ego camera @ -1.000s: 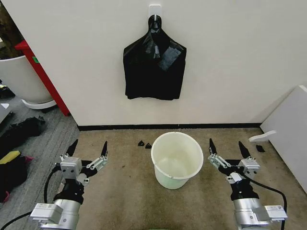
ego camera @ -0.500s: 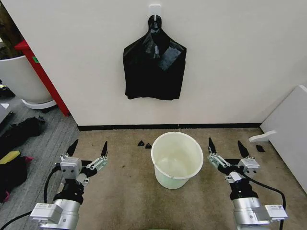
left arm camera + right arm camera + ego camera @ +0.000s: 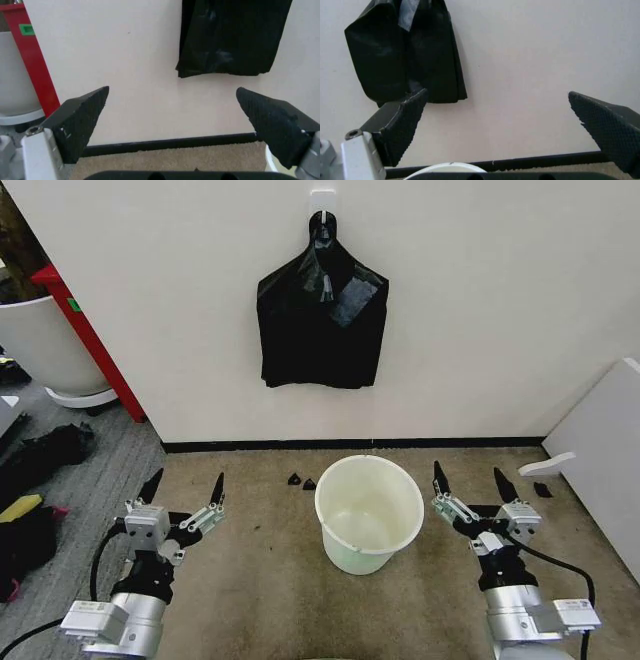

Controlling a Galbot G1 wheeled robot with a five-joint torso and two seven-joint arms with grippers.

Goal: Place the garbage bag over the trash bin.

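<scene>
From my station the wall [image 3: 480, 310] took up most of the head view, plain and pale, with a black skirting strip along its foot. A bunch of black bags [image 3: 322, 320] hung from a hook [image 3: 323, 202] high on it, gathered to a point at the top and spreading flat below (I could not pick out a single loose garbage bag from that bunch). The same bunch showed in the left wrist view [image 3: 232, 37] and the right wrist view [image 3: 402, 56].

Below lay the carpet [image 3: 260, 580], brownish, with two small black scraps near the skirting. A white planter [image 3: 40, 345] stood at the far left behind a red post [image 3: 90, 340], and a white panel [image 3: 605, 450] leaned in from the right.

The bin [image 3: 369, 512] stood upright on the carpet, centred in front of me and just short of the wall, with nothing in it and its rim bare. A sliver of that rim showed in the right wrist view [image 3: 445, 168].

The left end effector [image 3: 183, 492] hovered high to the bin's left, well apart from it, its fingers spread wide and holding nothing [image 3: 172, 127]. The right end effector [image 3: 469, 485] hung to the bin's right, near its rim but not touching, likewise released and holding nothing [image 3: 502, 131].
</scene>
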